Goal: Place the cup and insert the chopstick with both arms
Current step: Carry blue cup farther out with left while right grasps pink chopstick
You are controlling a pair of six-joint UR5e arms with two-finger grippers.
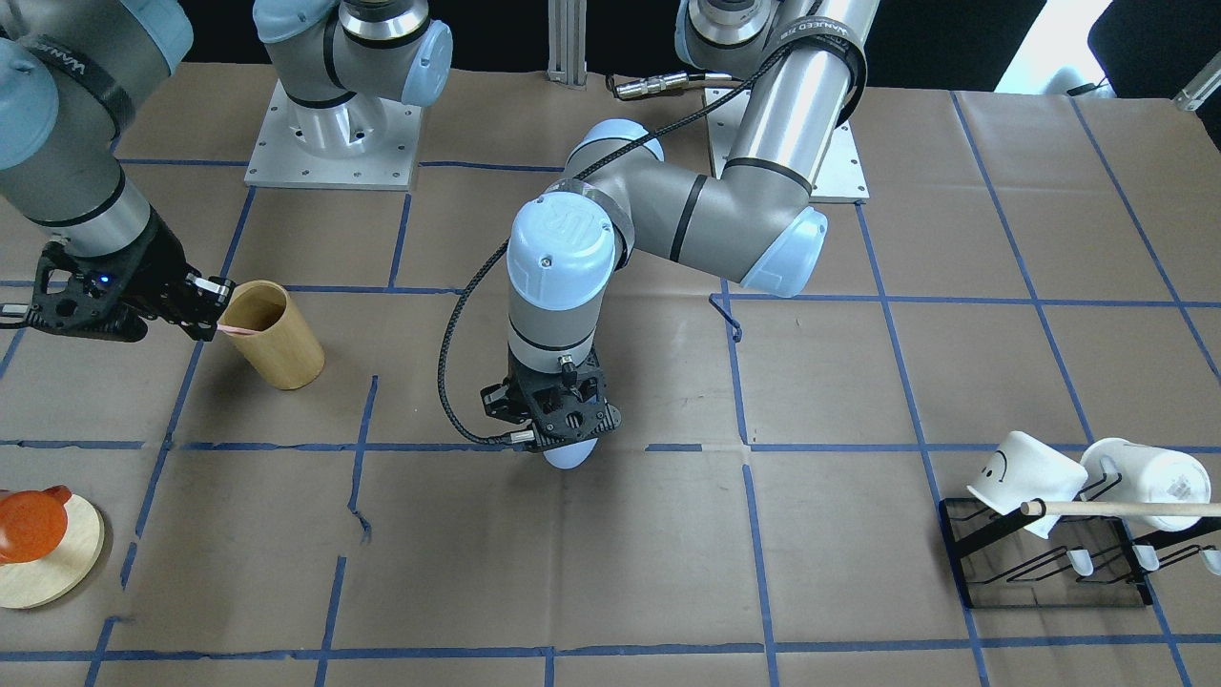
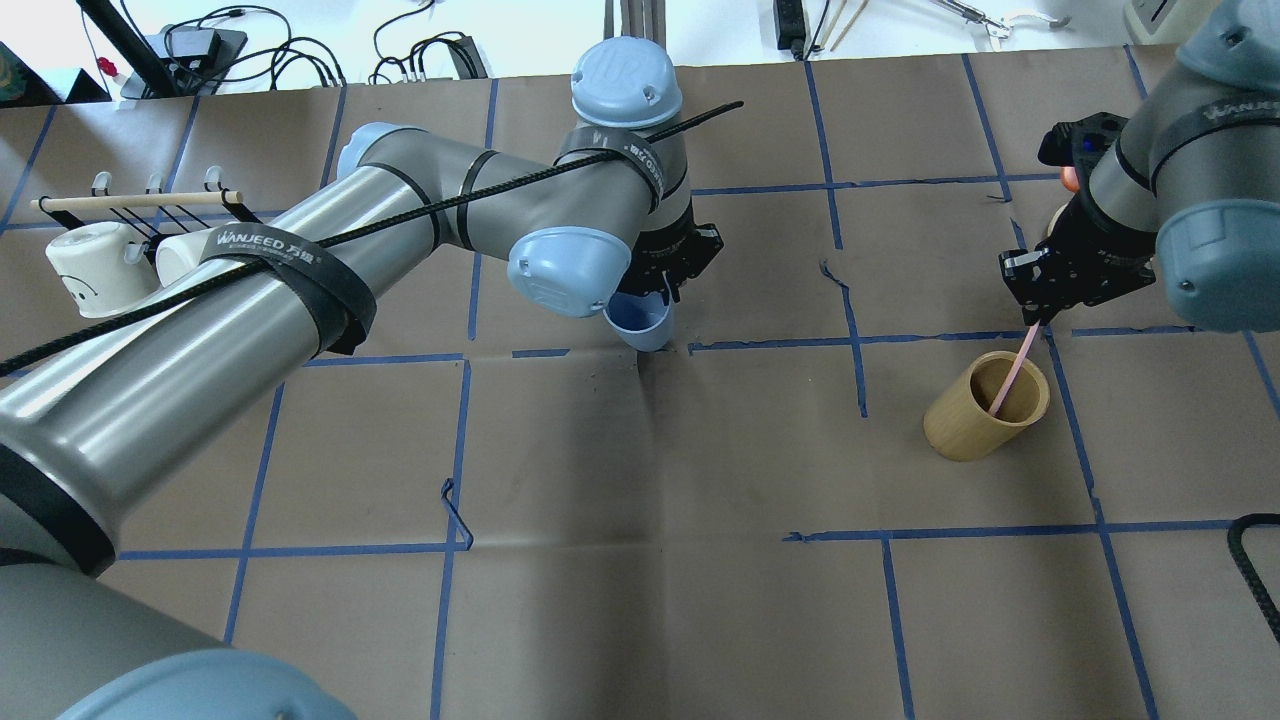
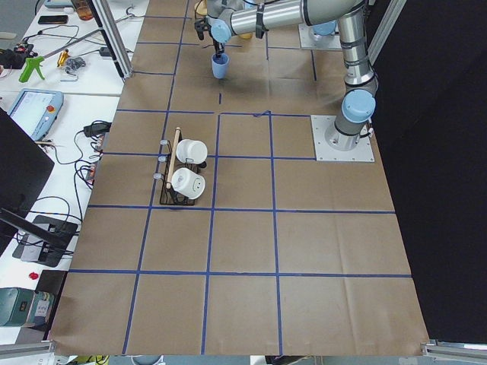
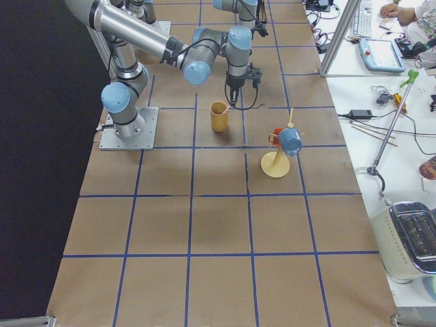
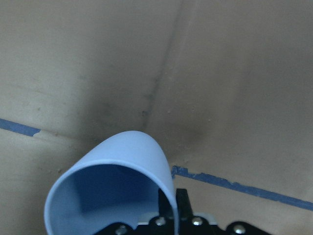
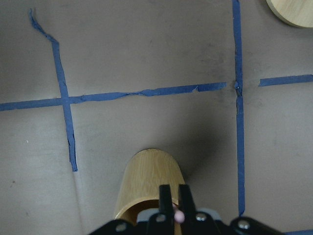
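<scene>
A robotics lab is showing: brown paper (image 2: 660,600) gridded with blue tape (image 2: 1000,531) is covering the table (image 2: 700,660), and cables (image 2: 410,45) are sprawling over a white bench (image 2: 300,40) at eleven o'clock.

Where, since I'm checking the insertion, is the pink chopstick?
Overhead view, right side: the pink chopstick slants from the right gripper into the bamboo holder.

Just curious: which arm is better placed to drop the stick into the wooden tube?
Right. The right hand holds the pink stick, tip inside the tube; the left hand holds a blue cup.
</scene>
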